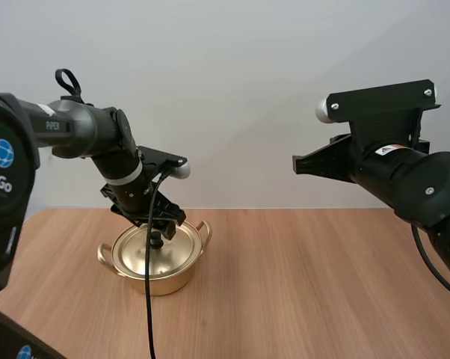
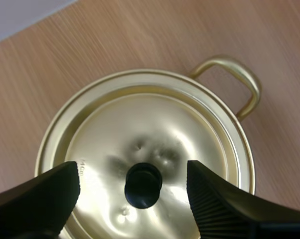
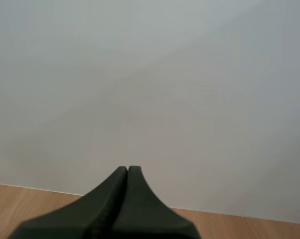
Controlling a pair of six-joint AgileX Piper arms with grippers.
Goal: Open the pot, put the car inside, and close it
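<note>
A gold pot (image 1: 155, 268) with two loop handles stands on the wooden table at the left, its gold lid (image 2: 145, 134) on it. A black knob (image 2: 143, 184) sits at the lid's middle. My left gripper (image 1: 159, 228) hangs just over the lid, open, with one finger (image 2: 40, 196) on each side of the knob and a gap to both. My right gripper (image 3: 127, 170) is held high at the right, pointing at the wall above the table's far edge, its fingers lying together on nothing.
The wooden table (image 1: 307, 284) stretches bare to the right of the pot. Both pot handles stick out past the lid's rim. A plain white wall stands behind the table.
</note>
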